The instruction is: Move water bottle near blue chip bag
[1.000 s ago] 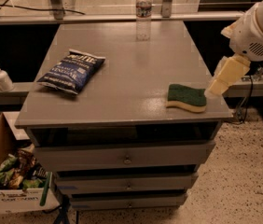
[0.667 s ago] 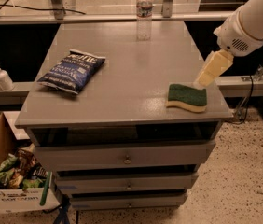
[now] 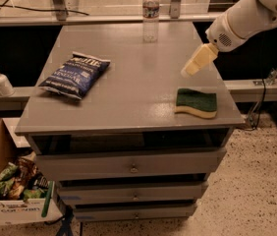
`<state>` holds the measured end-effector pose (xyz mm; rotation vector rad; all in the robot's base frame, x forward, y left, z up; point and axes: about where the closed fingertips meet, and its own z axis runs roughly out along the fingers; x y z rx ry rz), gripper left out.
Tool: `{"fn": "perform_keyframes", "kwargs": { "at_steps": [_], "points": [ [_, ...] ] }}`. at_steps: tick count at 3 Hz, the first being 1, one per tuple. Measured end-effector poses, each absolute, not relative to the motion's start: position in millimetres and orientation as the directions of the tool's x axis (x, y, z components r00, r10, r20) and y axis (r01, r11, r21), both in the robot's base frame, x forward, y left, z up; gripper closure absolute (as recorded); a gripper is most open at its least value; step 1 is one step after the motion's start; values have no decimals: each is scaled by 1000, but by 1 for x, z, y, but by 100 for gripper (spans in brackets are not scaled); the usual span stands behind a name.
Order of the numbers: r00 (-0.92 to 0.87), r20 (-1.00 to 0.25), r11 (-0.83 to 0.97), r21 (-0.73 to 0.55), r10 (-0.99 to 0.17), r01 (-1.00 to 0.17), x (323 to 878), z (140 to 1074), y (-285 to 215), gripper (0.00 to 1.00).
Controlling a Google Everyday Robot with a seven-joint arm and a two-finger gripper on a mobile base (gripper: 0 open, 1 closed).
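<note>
The water bottle [image 3: 151,14] is clear with a white cap and stands upright at the far edge of the grey table [image 3: 128,102], right of centre. The blue chip bag [image 3: 75,74] lies flat on the table's left side, navy with white lettering. My gripper [image 3: 187,71] is a pale yellow pair of fingers on the white arm coming in from the upper right. It hangs above the right part of the table, just above the sponge, well short of the bottle and far right of the bag. It holds nothing.
A green and yellow sponge [image 3: 196,103] lies near the table's right front corner. A white pump dispenser bottle [image 3: 0,81] stands on a ledge to the left. A cardboard box [image 3: 11,191] with snack packets sits on the floor at lower left. Drawers [image 3: 131,166] are below the tabletop.
My gripper and arm have moved down and left, from beside the sponge at the table's right edge to above the tabletop, closer to the bottle. Nothing on the table moved.
</note>
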<state>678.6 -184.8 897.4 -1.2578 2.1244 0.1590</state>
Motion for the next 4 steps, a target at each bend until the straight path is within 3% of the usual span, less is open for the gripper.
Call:
{"fn": "perform_keyframes", "kwargs": {
  "at_steps": [1, 3, 4],
  "points": [
    [-243, -728, 502, -158, -641, -851, 706, 905, -154, 0],
    [-225, -754, 517, -173, -617, -838, 710, 905, -152, 0],
    [-177, -826, 547, -180, -535, -818, 733, 906, -142, 0]
  ]
}}
